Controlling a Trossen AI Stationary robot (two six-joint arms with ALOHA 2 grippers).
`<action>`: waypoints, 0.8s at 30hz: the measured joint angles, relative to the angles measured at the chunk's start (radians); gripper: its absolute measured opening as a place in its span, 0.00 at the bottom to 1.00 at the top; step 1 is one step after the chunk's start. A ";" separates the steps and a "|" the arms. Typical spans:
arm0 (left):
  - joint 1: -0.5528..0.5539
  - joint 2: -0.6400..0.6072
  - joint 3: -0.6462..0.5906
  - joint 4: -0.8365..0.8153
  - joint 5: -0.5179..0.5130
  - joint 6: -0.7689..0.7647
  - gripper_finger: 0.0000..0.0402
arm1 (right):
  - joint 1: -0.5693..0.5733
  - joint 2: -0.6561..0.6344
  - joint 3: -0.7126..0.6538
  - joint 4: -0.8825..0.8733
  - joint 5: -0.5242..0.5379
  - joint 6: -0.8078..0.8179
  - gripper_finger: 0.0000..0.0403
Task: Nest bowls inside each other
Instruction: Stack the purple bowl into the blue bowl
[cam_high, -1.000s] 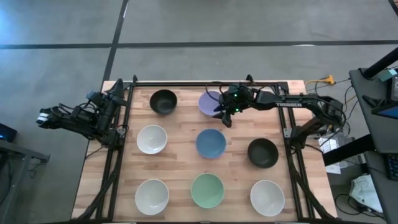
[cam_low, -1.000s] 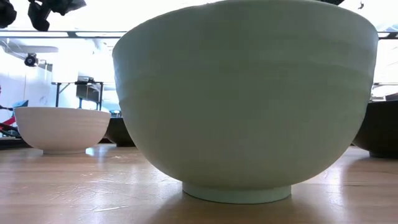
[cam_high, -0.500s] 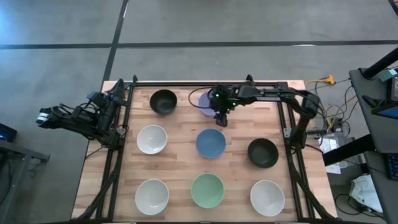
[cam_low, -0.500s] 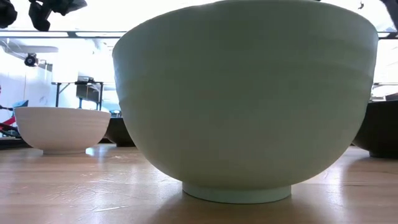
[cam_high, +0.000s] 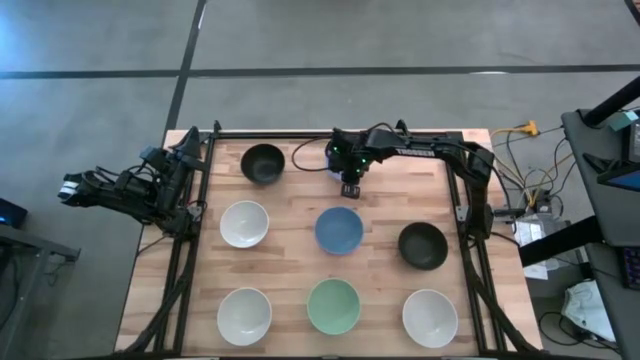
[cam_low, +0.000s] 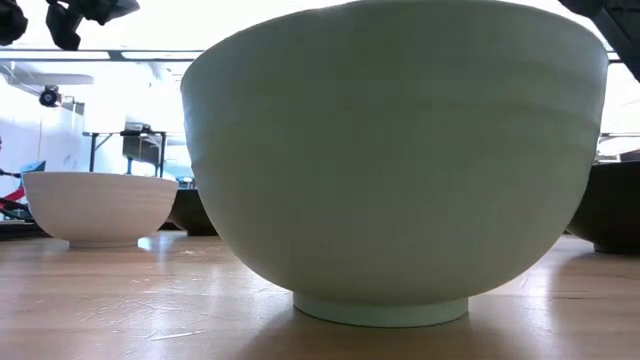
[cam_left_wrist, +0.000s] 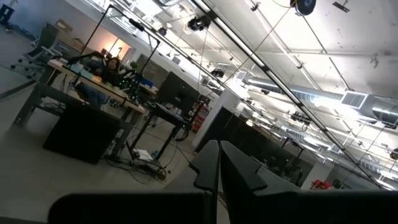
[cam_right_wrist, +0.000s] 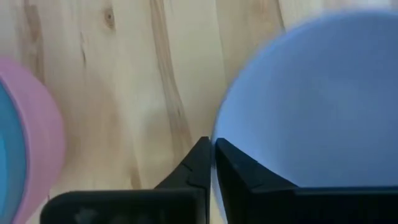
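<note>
High view shows the wooden table (cam_high: 290, 200) with the bowls laid out in rows, none of them yet stacked by the robot: a black bowl (cam_high: 262, 163) and the lavender bowl (cam_right_wrist: 311, 106) along the far edge, a white bowl (cam_high: 244, 223), the blue bowl (cam_high: 339, 230) and a second black bowl (cam_high: 422, 245) across the middle, then white (cam_high: 244, 314), mint green (cam_high: 333, 306) and white (cam_high: 430, 317) nearest the camera. They look rigid, smooth and glazed, probably light but slippery and liable to chip if dropped, so the thin rim is the sensible place to pinch, one finger inside the wall and one outside. Every bowl seen from above looks empty. The right gripper (cam_high: 350, 180) sits over the lavender bowl at the far middle; its fingers (cam_right_wrist: 196, 165) are pressed close together just at that bowl's rim, and I cannot tell for sure whether they grip the wall or merely touch beside it. The left gripper (cam_left_wrist: 219, 168) waits above the table's far left corner, pointing into the room, fingers closed on nothing.
</note>
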 joint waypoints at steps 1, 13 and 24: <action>0.000 0.000 0.000 0.000 0.000 0.000 0.00 | 0.000 0.002 0.003 -0.005 0.000 -0.001 0.03; 0.000 -0.003 0.002 0.000 0.000 -0.001 0.00 | 0.000 -0.050 0.009 -0.028 0.000 0.011 0.03; 0.000 -0.004 0.000 0.000 0.000 -0.002 0.00 | 0.000 -0.134 0.009 -0.023 0.000 0.022 0.03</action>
